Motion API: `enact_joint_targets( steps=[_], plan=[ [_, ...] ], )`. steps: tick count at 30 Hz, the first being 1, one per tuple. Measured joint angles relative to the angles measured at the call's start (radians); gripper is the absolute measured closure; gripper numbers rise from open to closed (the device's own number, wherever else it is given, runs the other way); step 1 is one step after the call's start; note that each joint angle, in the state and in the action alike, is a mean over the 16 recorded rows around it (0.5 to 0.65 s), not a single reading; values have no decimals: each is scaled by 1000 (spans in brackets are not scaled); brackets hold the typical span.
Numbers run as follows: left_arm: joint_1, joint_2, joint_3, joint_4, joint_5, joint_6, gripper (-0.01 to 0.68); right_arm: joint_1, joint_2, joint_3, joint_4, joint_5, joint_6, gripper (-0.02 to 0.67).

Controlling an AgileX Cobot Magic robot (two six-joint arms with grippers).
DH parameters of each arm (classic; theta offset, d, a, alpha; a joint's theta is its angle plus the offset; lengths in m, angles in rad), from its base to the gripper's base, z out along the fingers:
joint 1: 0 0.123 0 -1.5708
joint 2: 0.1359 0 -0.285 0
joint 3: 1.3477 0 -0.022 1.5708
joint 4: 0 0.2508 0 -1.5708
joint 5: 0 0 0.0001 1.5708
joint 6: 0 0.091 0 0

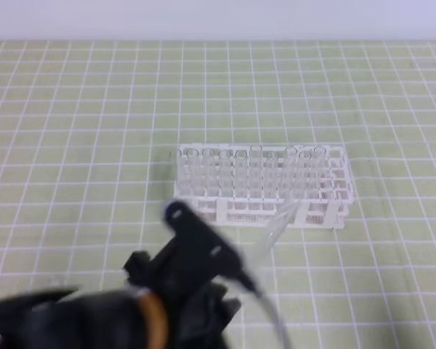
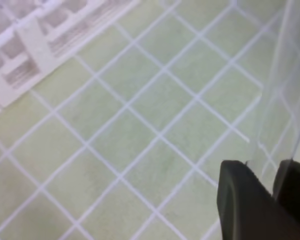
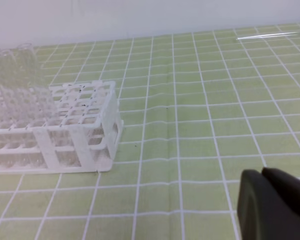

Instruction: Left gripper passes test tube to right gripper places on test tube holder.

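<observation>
My left gripper (image 1: 236, 265), on the black arm with the orange ring band, is at the bottom left, shut on the test tube (image 1: 275, 231). The clear tube slants up and right, its far end in front of the test tube holder (image 1: 334, 211). In the left wrist view the tube (image 2: 285, 85) rises between two black fingers (image 2: 240, 195) of the left gripper (image 2: 267, 172). The right gripper (image 3: 264, 180) shows only in the right wrist view, at the bottom right; its black fingers stand together with nothing between them, well right of the holder (image 3: 77, 135).
Several clear tubes stand in the holder's holes. Another clear tube (image 3: 270, 35) lies on the green gridded mat (image 1: 73, 145) at the far right of the right wrist view. A grey cable (image 1: 272, 316) trails from the left arm.
</observation>
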Motion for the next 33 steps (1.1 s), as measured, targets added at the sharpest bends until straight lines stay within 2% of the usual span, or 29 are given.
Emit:
enact_joint_targets(
  steps=[6, 10, 21, 30, 33],
  plan=[
    [1, -119, 168, 68, -109, 0, 671, 0, 0, 0, 0, 0, 0, 651],
    [1, -164, 224, 131, -135, 0, 672, 0, 0, 0, 0, 0, 0, 651],
    [1, -176, 243, 284, -216, 0, 671, 0, 0, 0, 0, 0, 0, 651],
    [1, -169, 243, 302, -341, -3, 672, 0, 0, 0, 4, -1, 1, 651],
    [1, -161, 243, 301, -365, -13, 672, 0, 0, 0, 49, -3, 9, 651]
  ],
)
